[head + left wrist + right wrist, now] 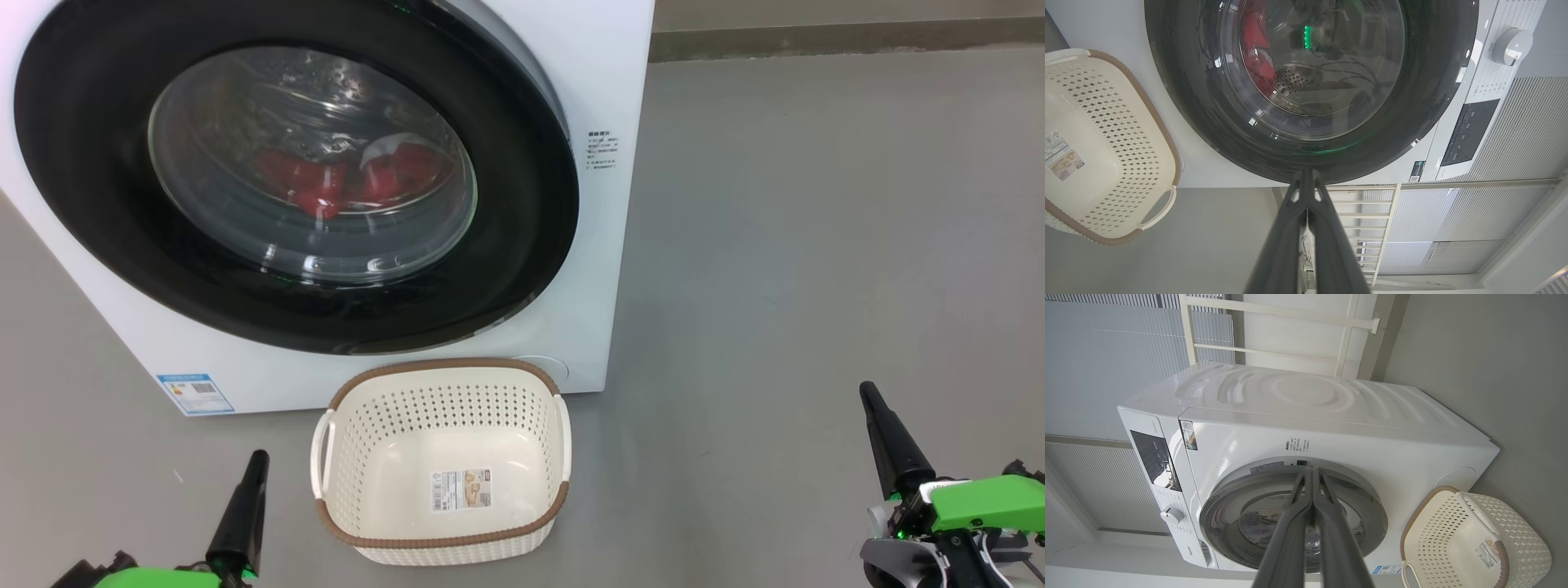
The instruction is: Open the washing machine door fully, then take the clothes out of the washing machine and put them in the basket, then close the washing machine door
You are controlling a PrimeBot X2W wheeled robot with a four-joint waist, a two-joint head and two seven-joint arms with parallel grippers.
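Hovering clenched and empty before the washing machine point(604, 82), the left gripper point(259, 457) and right gripper point(867, 392) face its washing machine door point(522, 245), not yet swung wide. The clothes point(326, 184) lie inside, and the basket point(441, 367) sits just in front to catch them.

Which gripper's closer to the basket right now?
Left. The left gripper sits just off the left side of the basket, not touching it; the right gripper is far off to its right.
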